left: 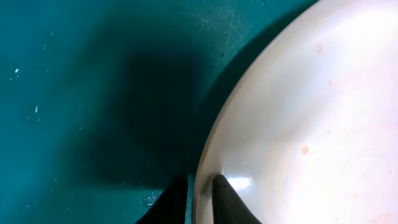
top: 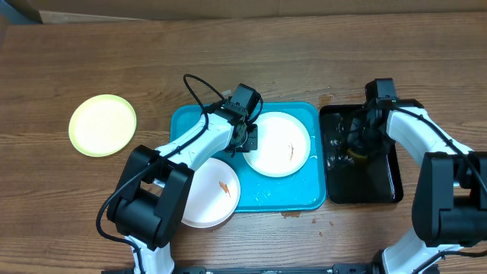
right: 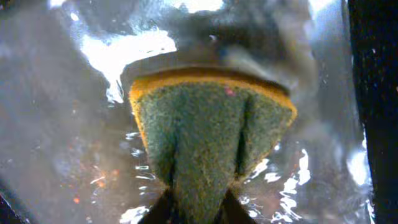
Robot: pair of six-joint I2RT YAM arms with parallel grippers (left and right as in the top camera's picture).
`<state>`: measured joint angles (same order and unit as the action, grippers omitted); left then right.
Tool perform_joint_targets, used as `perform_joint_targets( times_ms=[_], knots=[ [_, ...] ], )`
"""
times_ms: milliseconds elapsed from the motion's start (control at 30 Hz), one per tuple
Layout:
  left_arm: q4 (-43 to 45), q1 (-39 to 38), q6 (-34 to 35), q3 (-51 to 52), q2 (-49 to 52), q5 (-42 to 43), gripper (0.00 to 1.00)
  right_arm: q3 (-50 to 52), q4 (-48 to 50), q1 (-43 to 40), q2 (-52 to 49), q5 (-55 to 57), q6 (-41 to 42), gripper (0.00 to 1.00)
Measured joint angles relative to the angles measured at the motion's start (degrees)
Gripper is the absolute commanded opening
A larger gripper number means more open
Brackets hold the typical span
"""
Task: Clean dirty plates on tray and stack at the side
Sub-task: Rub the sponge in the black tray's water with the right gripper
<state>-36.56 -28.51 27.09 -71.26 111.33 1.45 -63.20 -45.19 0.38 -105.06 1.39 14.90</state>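
Note:
Two white plates with orange-brown specks lie on the turquoise tray (top: 190, 122): one at the right (top: 278, 144), one at the front left (top: 213, 194) hanging over the tray's rim. The yellow-green rimmed plate (top: 103, 125) lies off the tray at the far left. My left gripper (top: 249, 137) is part open around the left rim of the right white plate (left: 298, 124), one finger on each side of the rim (left: 200, 199). My right gripper (top: 351, 148) is over the black tray and is shut on a yellow-and-green sponge (right: 211, 134).
A narrow glossy black tray (top: 380, 183) holding wet residue stands right of the turquoise tray. A few specks lie on the wooden table (top: 304, 217) just in front of the turquoise tray.

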Motion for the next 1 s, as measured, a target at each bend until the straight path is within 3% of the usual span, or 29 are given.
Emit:
perform_joint_targets(
  times_ms=[33,133,233,333,433,467,500,533,567,633,867,1000],
  knots=[
    [0.0,0.0,0.0,0.0,0.0,0.0,0.17,0.0,-0.1,0.0,0.0,-0.1,0.0,0.69],
    [0.0,0.0,0.0,0.0,0.0,0.0,0.18,0.0,-0.9,0.0,0.0,-0.4,-0.2,0.69],
    [0.0,0.0,0.0,0.0,0.0,0.0,0.18,0.0,-3.0,0.0,0.0,-1.0,0.1,0.50],
    [0.0,0.0,0.0,0.0,0.0,0.0,0.20,0.0,-5.2,0.0,0.0,-1.2,0.1,0.05],
    [0.0,0.0,0.0,0.0,0.0,0.0,0.20,0.0,-6.8,0.0,0.0,-1.2,0.1,0.04],
    [0.0,0.0,0.0,0.0,0.0,0.0,0.20,0.0,-7.4,0.0,0.0,-1.2,0.0,0.07],
    [0.0,0.0,0.0,0.0,0.0,0.0,0.20,0.0,-7.7,0.0,0.0,-1.2,0.1,0.19],
    [0.0,0.0,0.0,0.0,0.0,0.0,0.20,0.0,-7.9,0.0,0.0,-1.2,0.0,0.47],
    [0.0,0.0,0.0,0.0,0.0,0.0,0.20,0.0,-7.8,0.0,0.0,-1.2,0.2,0.63],
    [0.0,0.0,0.0,0.0,0.0,0.0,0.21,0.0,-7.0,0.0,0.0,-1.2,0.1,0.72],
    [0.0,0.0,0.0,0.0,0.0,0.0,0.21,0.0,0.9,0.0,0.0,0.1,-0.1,0.76],
    [0.0,0.0,0.0,0.0,0.0,0.0,0.21,0.0,3.5,0.0,0.0,0.8,-0.2,0.58]
  ],
)
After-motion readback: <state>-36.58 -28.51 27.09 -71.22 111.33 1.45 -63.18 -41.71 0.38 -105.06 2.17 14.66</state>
